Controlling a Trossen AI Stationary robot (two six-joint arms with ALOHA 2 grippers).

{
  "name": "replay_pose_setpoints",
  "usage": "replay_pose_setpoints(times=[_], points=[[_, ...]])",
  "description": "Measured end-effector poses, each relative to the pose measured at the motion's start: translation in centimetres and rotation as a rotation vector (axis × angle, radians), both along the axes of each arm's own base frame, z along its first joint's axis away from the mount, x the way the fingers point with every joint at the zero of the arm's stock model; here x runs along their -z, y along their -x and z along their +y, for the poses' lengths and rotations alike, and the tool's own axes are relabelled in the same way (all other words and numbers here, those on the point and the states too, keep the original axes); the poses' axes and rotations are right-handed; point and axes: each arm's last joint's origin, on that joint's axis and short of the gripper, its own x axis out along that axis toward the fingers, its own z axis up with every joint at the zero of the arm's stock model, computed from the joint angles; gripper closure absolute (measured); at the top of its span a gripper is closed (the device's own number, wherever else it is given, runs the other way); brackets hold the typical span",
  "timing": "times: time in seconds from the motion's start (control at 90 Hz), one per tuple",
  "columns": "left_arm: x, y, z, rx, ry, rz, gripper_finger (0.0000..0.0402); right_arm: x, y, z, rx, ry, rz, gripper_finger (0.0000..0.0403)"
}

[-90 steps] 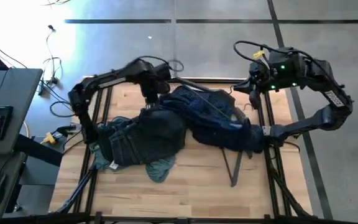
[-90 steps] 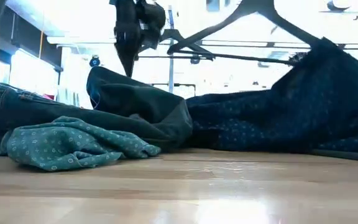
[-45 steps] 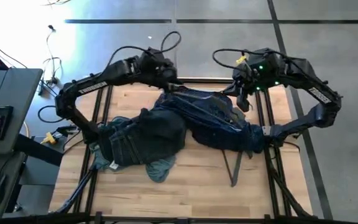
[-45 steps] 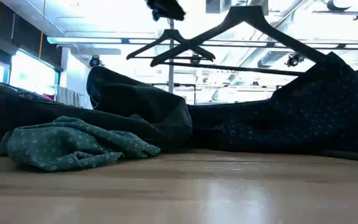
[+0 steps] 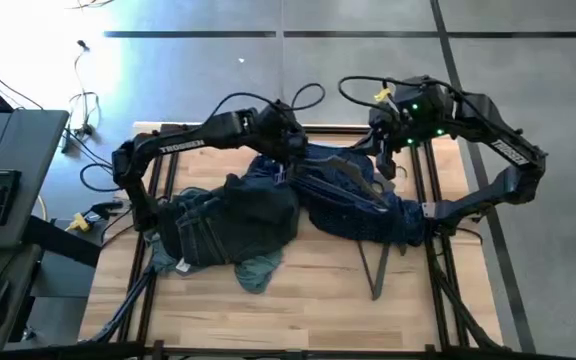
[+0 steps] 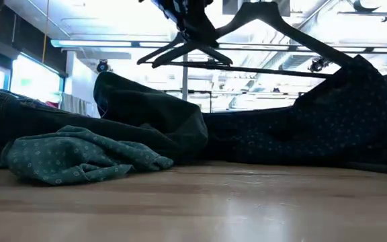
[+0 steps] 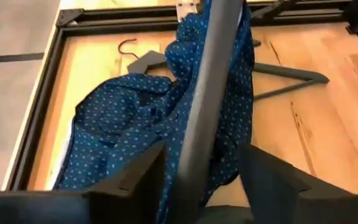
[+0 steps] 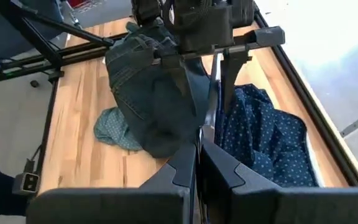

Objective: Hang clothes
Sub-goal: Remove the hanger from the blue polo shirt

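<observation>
Two hands are seen above the navy dotted shirt (image 5: 353, 200): a hanger (image 7: 204, 112) is pinched crosswise by the left hand (image 5: 290, 158) and right hand (image 5: 380, 150).

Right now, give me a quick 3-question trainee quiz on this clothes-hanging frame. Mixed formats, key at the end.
1. True or false: the teal shirt lies bunched on the table, apart from both grippers.
2. Multiple choice: what does the left gripper have between its fingers? A) a keyboard B) a grey hanger bar with the navy dotted shirt draped on it C) the teal shirt
3. Fill in: in the high view, a second hanger lies flat on the wood beside the ___ shirt.

Key: 1 true; 2 B; 3 navy dotted. The right gripper also closes on a thin bar.
</observation>
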Motion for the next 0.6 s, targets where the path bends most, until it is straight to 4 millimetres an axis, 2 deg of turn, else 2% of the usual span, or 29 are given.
replay_pose_setpoints(times=[0.111,0.156,0.233,0.333,0.489,0.6], points=[[-0.1,0.1,-0.3,0.025,0.007,-0.001,0.0364,0.0,0.0,-0.1,0.055,-0.012,0.002,0.0403],[-0.2,0.1,-0.3,0.005,0.004,0.0,0.0381,-0.1,0.0,-0.3,0.117,-0.012,0.0,0.0402],[-0.2,0.1,-0.2,0.0,0.002,0.0,0.038,-0.1,0.0,-0.4,0.15,-0.011,-0.003,0.0394],[-0.1,0.2,-0.2,-0.001,0.001,0.013,0.0381,-0.5,0.6,-0.3,0.165,-0.014,-0.028,0.0362],[-0.1,0.6,-0.4,-0.007,0.019,0.043,0.0381,-2.3,3.3,-0.1,0.308,-0.01,-0.087,0.0277],[-1.2,1.7,-0.6,-0.029,0.019,0.045,0.0381,-2.1,5.9,0.0,0.472,-0.023,-0.009,0.0212]])
